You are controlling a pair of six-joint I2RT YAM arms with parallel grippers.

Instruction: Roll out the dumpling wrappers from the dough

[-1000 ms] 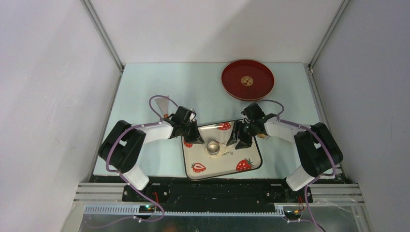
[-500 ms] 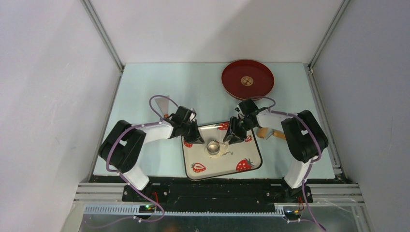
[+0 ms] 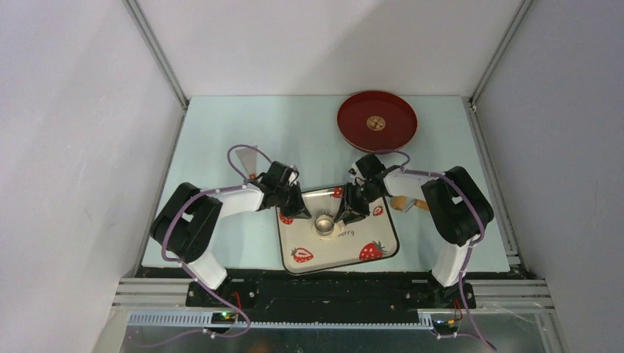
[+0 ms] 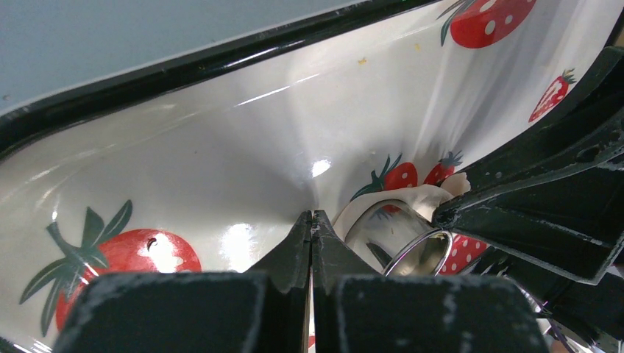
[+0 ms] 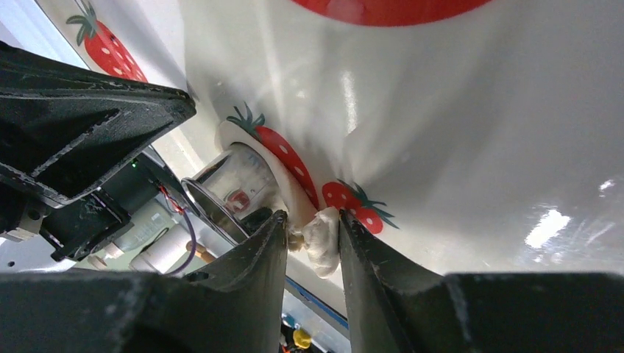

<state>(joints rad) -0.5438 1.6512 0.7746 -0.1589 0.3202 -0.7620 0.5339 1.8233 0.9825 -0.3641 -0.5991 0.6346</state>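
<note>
We are noting: right gripper (image 5: 313, 222) pinching dough (image 5: 322, 241) beside steel ring (image 5: 234, 193) on plate (image 5: 478, 147); left gripper (image 4: 310, 219) over plate, fingers pressed together.

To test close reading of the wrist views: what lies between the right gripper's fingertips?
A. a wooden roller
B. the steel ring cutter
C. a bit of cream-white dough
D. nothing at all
C: in the right wrist view a small lump of dough fills the gap of the right gripper, while the ring cutter stands off to one side on the strawberry plate.
</note>
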